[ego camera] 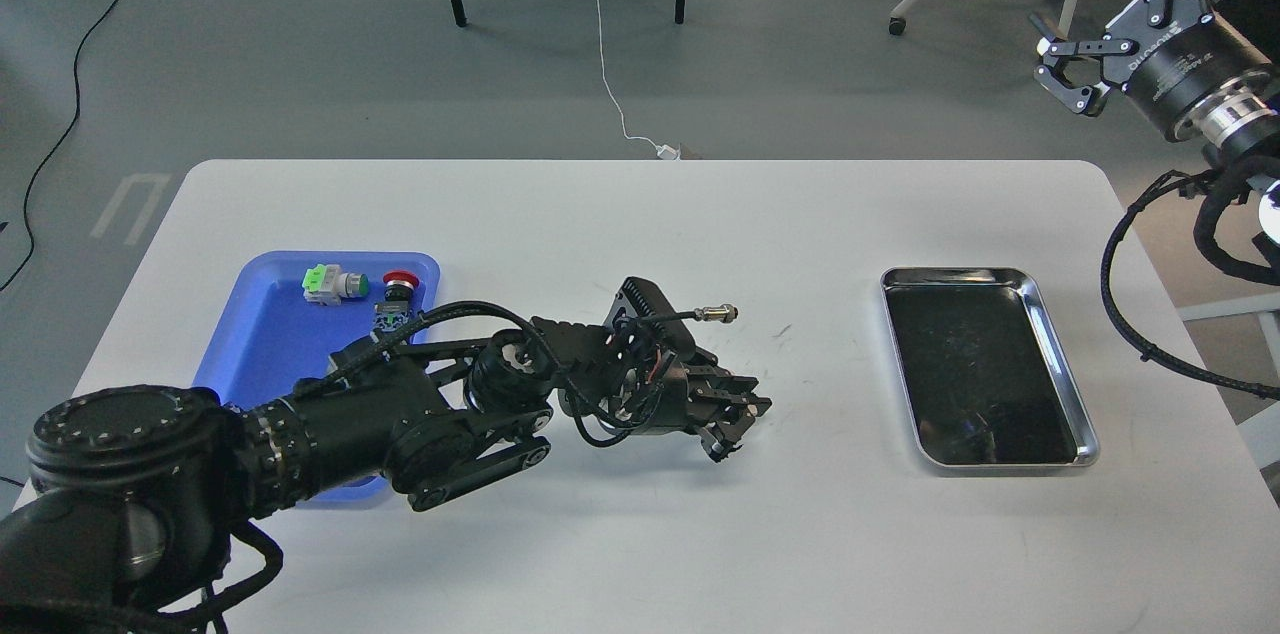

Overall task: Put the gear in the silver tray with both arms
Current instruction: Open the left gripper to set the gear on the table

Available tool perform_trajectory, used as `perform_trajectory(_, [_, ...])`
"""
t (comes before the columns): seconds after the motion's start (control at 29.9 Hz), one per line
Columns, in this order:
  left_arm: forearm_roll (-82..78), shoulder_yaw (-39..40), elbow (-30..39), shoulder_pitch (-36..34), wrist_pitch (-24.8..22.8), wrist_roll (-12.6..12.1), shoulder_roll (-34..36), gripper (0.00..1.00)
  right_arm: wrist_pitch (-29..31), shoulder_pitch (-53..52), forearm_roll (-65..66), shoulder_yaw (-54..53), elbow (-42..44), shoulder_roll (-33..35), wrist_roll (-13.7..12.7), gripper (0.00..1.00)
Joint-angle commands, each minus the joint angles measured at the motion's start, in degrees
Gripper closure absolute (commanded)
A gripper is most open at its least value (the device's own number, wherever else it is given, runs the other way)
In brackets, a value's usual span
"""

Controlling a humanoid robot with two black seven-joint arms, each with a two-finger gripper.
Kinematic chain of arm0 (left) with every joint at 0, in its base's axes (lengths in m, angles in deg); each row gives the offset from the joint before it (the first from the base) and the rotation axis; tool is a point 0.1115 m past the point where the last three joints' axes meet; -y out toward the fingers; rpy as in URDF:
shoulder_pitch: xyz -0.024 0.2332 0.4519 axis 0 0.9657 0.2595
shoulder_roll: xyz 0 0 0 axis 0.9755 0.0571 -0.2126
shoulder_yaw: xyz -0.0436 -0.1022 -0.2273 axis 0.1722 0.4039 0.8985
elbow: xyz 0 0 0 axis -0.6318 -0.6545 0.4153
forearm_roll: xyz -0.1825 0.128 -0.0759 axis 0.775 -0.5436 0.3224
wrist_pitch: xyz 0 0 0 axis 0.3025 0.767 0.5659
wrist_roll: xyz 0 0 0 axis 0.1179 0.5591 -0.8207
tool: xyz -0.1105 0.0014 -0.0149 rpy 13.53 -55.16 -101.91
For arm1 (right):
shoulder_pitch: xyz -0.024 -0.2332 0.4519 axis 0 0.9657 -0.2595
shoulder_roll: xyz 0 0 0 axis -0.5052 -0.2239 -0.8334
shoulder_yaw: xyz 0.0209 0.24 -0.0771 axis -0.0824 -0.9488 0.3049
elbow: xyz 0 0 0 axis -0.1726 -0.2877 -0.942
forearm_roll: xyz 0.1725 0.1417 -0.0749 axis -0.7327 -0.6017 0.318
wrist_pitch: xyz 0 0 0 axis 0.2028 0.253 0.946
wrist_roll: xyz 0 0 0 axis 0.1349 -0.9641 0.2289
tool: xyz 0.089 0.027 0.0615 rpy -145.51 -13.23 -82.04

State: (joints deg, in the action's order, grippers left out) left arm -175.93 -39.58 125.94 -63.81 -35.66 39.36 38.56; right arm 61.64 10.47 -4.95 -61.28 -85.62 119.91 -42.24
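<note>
While our left tool (735, 414) lies low over the white worktop (640, 244) between the two trays, its fingers look together, yet we cannot tell if a gear sits in them. We judge this the setting-down step: next it must let go and lift away from the worktop; the silver tray (985, 364) is bare. Our right tool (1085, 64) hangs high, fingers apart, holding nothing. We count two trays, one silver and one blue tray (270, 334), the latter holding several small parts (365, 289).
</note>
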Motion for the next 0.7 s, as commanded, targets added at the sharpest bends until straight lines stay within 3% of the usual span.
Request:
perform_trajectory(0.0, [0.1, -0.1, -1.5, 0.1, 0.0, -0.1, 0.0, 0.81, 0.0, 0.1, -0.1, 0.0, -0.2, -0.1, 0.0, 0.01])
perform_trajectory(0.1, [0.2, 0.5, -1.4, 1.3, 0.1, -0.1, 0.0, 0.77, 0.0, 0.0, -0.1, 0.0, -0.3, -0.1, 0.0, 0.01])
perform_trajectory(0.23, [0.8, 0.8, -0.5, 1.3, 2.0, 0.1, 0.0, 0.52, 0.0, -0.4, 0.0, 0.2, -0.2, -0.1, 0.0, 0.01])
perform_trajectory(0.47, [4.5, 2.7, 1.7, 1.3, 2.0, 0.3, 0.0, 0.45, 0.0, -1.0, 0.1, 0.3, -0.1, 0.0, 0.0, 0.01])
perform_trajectory(0.67, [23.2, 10.1, 5.4, 0.6, 1.2, 0.4, 2.1, 0.39, 0.0, -4.6, 2.8, 3.7, -0.1, 0.2, 0.0, 0.01])
